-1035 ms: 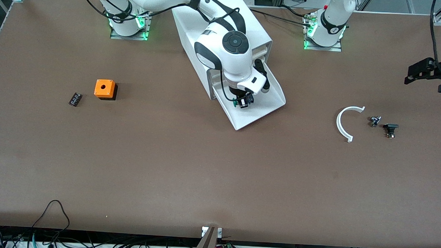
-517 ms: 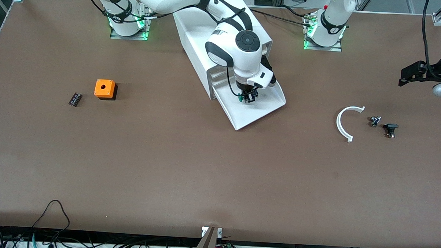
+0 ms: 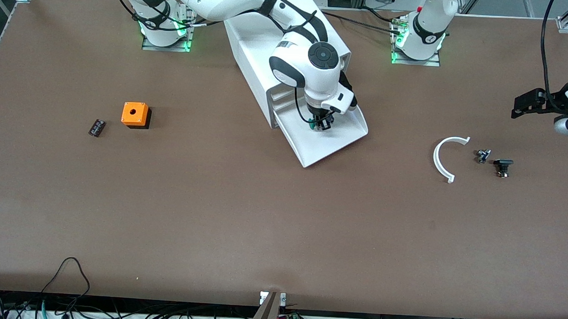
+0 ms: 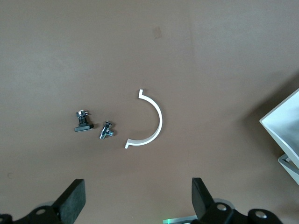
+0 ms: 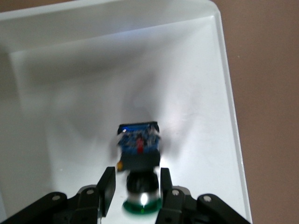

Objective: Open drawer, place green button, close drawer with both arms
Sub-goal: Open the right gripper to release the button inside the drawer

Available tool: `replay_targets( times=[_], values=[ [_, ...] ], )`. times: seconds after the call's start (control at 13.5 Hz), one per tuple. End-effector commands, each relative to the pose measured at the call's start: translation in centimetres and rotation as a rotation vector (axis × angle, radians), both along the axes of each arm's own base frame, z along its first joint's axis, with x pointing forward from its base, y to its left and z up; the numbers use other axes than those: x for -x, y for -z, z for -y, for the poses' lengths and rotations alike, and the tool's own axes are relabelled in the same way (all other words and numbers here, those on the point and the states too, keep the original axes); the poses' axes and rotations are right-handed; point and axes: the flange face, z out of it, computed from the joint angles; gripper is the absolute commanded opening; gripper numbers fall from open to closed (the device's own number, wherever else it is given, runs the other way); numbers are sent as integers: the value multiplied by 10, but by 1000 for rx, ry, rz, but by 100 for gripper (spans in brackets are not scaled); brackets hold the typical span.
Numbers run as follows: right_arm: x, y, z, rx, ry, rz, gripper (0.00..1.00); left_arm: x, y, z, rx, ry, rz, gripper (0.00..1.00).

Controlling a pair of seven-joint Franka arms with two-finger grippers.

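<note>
Over the drawer, the right hand is opening to let go of the button.

- We can read no words, brand names, labels or numbers in any of the three views.
- The left arm's base, at the upper right of the front view, carries a small dark mark on its white shell, but we cannot make out what it says.
</note>
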Motion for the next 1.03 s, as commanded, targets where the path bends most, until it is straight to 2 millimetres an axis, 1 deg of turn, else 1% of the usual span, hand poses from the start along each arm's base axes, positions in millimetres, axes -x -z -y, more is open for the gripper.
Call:
replay_targets(
  times=[0.0, 0.15, 0.3, 0.44, 0.52, 0.59, 0.67, 0.74, 0.81, 0.89, 0.96],
  values=[
    [1, -9, -6, -20, 71, 13, 100, -2, 0, -3, -24, -5, 16, 100],
    [-2, -23, -9, -42, 112, 23, 100, -5, 3, -5, -36, 1, 18, 100],
    [-11, -53, -7, -75, 165, 45, 100, -8, 9, -5, -31, 1, 16, 100],
    [-21, -90, 2, -110, 251, 72, 100, -15, 19, 3, -22, 3, 14, 100],
    [-34, -107, 12, -130, 298, 87, 100, -22, 33, 11, -6, -6, 2, 100],
    [-43, -127, 23, -149, 353, 97, 100, -27, 48, 22, 31, -50, -1, 100],
    [-57, -143, 37, -167, 444, 102, 100, -29, 66, 32, 47, -84, 1, 100],
    [-72, -147, 51, -176, 528, 98, 100, -30, 82, 47, 65, -106, 10, 100],
    [-79, -154, 58, -190, 618, 95, 100, -32, 95, 57, 82, -138, 23, 100],
    [-96, -158, 73, -213, 752, 87, 100, -32, 106, 67, 93, -161, 33, 100],
    [-115, -162, 92, -226, 861, 83, 100, -32, 120, 81, 96, -176, 37, 100]
  ],
)
